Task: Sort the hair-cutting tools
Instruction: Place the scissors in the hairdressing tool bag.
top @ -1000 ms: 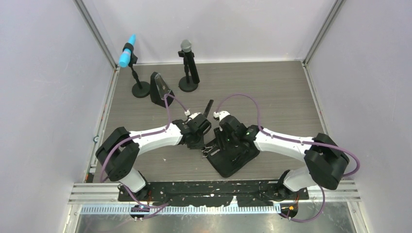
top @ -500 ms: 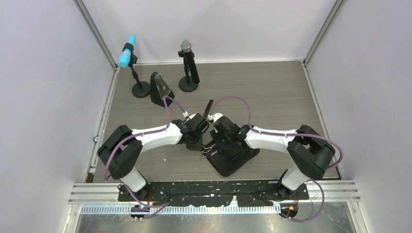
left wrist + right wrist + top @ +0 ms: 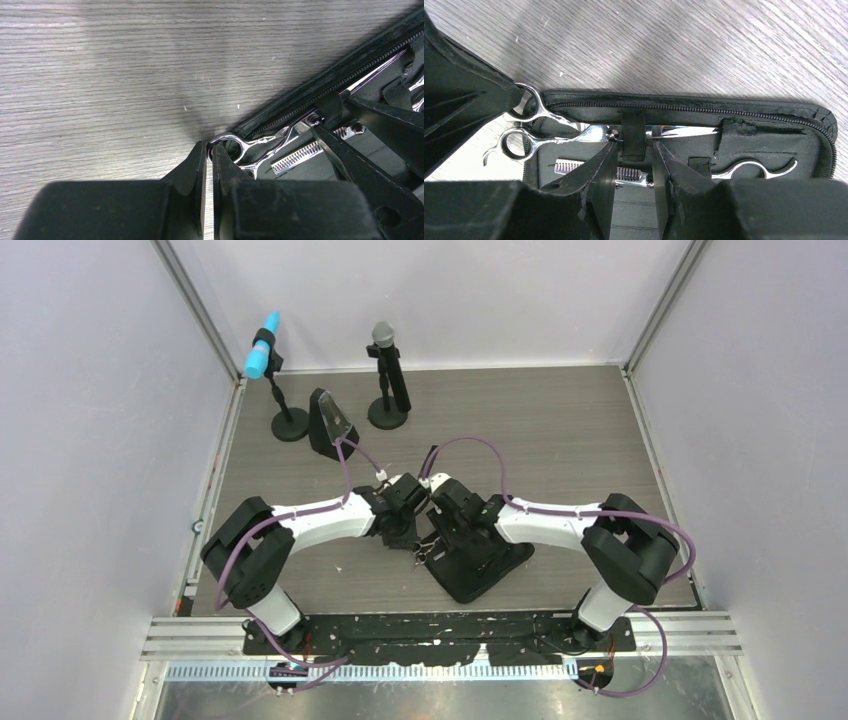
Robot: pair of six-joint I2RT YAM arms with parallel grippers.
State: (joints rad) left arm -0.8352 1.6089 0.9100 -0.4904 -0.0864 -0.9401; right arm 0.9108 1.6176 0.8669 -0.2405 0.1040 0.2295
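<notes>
An open black zippered pouch (image 3: pixel 492 566) lies between my arms. One pair of silver scissors (image 3: pixel 574 131) sits under an elastic strap (image 3: pixel 634 132) along its zipper edge, its finger rings sticking out onto the table (image 3: pixel 250 145). My left gripper (image 3: pixel 210 150) is nearly closed, pinching the rim of one ring (image 3: pixel 405 538). My right gripper (image 3: pixel 634 145) is open, its fingers either side of the strap over the blades (image 3: pixel 450 533). A second pair with a toothed blade (image 3: pixel 754 169) lies in the pouch. A black comb (image 3: pixel 431 460) lies behind the grippers. The hair clips are out of view.
Two microphones on round bases, one blue-headed (image 3: pixel 262 352) and one grey-headed (image 3: pixel 383 338), stand at the back left, with a black wedge-shaped stand (image 3: pixel 328 425) between them. Purple cables arch over both wrists. Walls close in on both sides.
My right arm has shifted slightly, lowering its gripper over the pouch's strap next to the left gripper. The left gripper has stayed at the scissors' rings.
</notes>
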